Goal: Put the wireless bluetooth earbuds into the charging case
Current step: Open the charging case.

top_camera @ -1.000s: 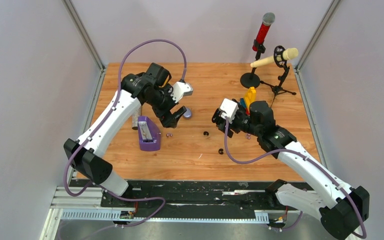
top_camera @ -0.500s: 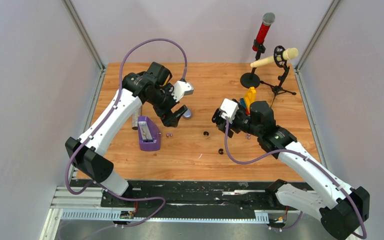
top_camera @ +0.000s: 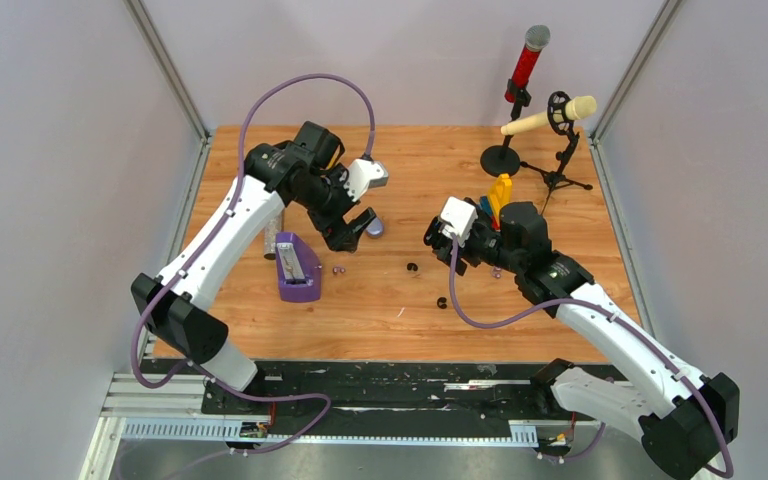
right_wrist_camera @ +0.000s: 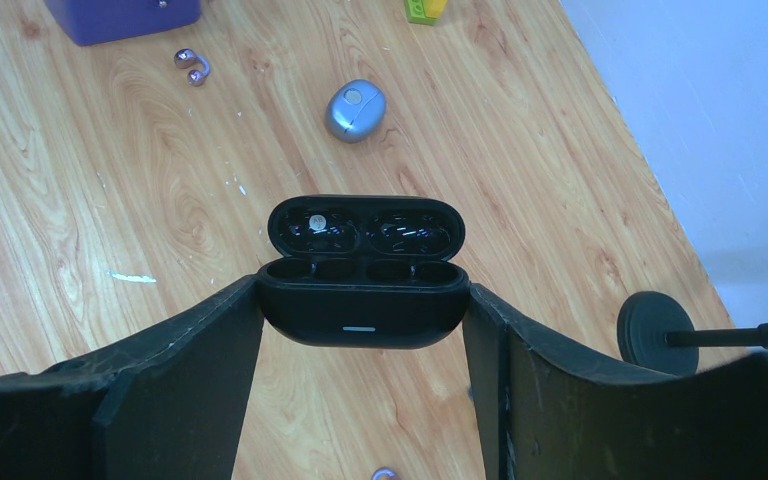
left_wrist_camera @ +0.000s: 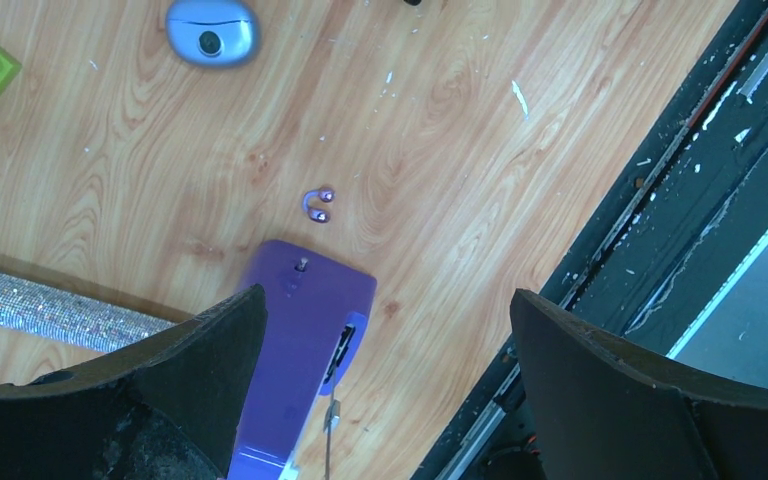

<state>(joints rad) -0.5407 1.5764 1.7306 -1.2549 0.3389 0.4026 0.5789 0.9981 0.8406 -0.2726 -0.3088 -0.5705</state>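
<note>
Top: two tiny black curled earbuds (top_camera: 412,267) lay loose on wooden table (top_camera: 420,160), 6–8 o'clock of right gripper (top_camera: 438,240).
Left wrist: left gripper (left_wrist_camera: 385,310) spread wide, empty, over small purple curled earbud (left_wrist_camera: 317,204) at 12 o'clock of purple box (left_wrist_camera: 300,330).
Right wrist: right gripper clamped on open black pebble-shaped charging case (right_wrist_camera: 362,290), sockets looked empty.
Nothing inserted; picking and seating buds all left.

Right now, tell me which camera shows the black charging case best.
The right wrist view: the black charging case is gripped in the right gripper, lid up, wells empty. The top external view barely tells it from the dark gripper, and the left wrist view misses it.
</note>
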